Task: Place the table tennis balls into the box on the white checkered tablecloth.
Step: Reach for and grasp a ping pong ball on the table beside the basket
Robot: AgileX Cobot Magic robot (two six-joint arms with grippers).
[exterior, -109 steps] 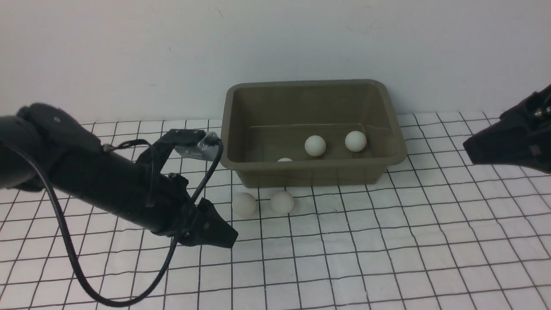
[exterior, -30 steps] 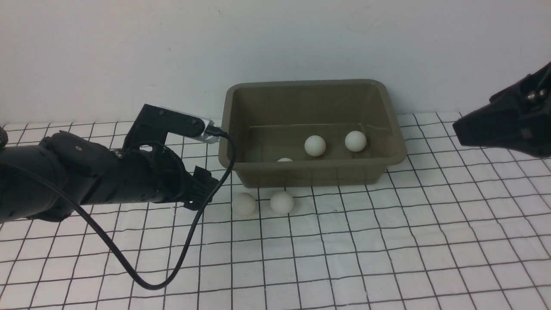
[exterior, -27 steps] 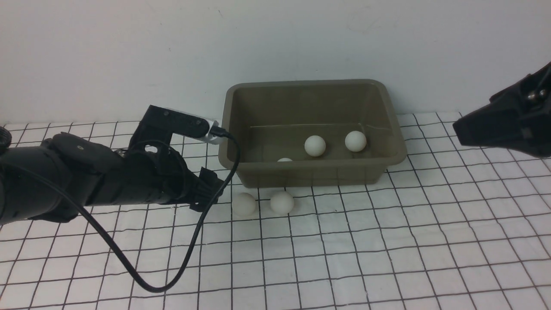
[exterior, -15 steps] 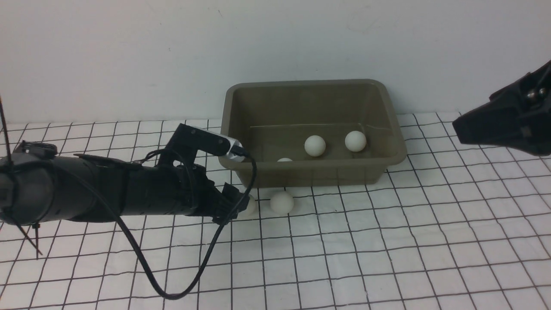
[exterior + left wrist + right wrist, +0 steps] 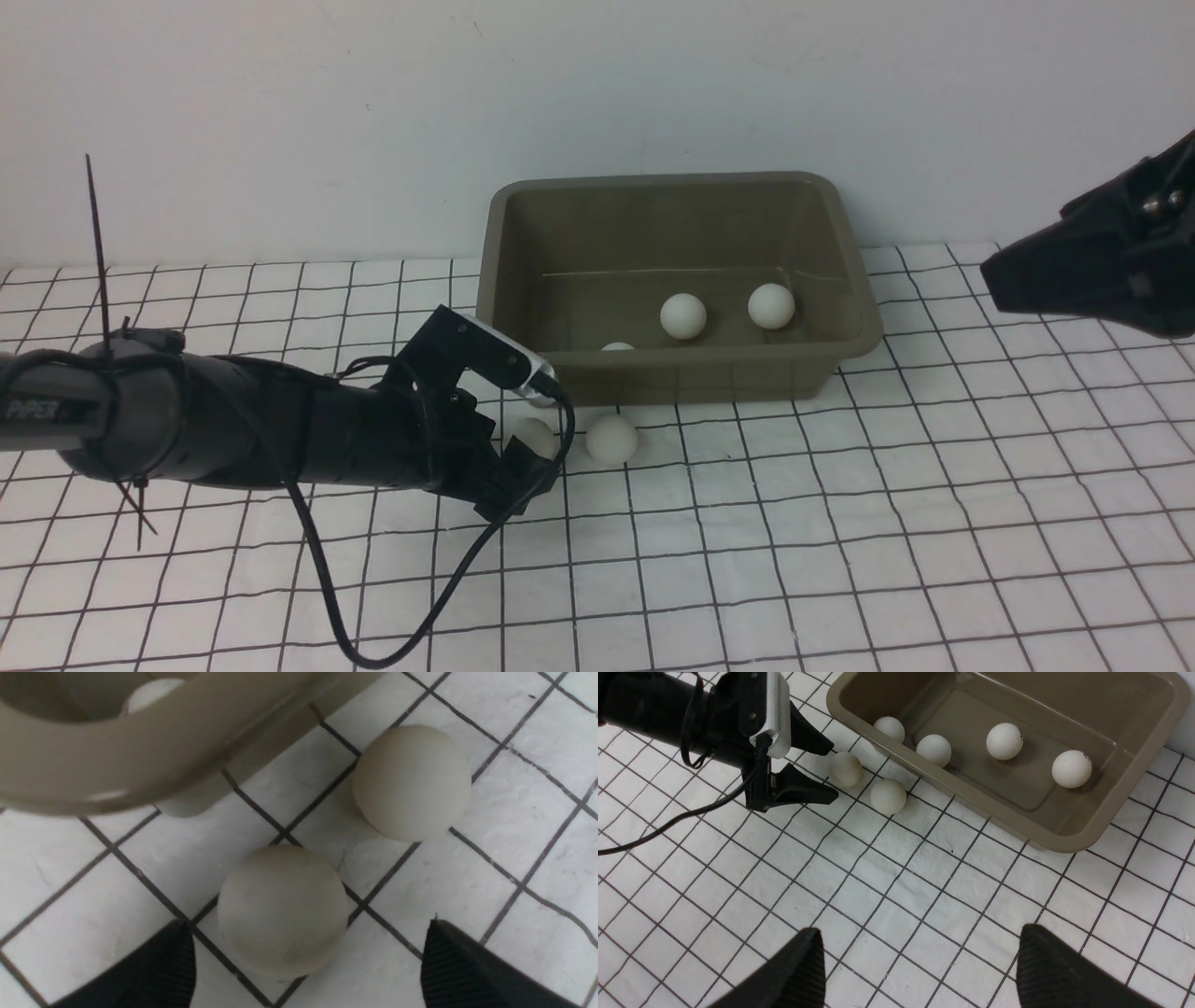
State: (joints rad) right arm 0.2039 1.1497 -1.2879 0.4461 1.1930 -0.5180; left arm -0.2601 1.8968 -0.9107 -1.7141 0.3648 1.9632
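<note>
Near the smooth, round-cornered box (image 5: 672, 381), two matte balls (image 5: 611, 439) rest.

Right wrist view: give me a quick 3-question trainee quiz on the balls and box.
1. Count: how many table tennis balls lie inside the box?
2. True or false: the left gripper has its fingers shut on a ball.
3. Pick one: the two balls outside the box lie A) on the white checkered tablecloth, near the box's wall; B) on the box's rim; C) stacked on each other.
Key: 1. Four. 2. False: the fingers stand open, one on each side of a ball on the cloth. 3. A.
</note>
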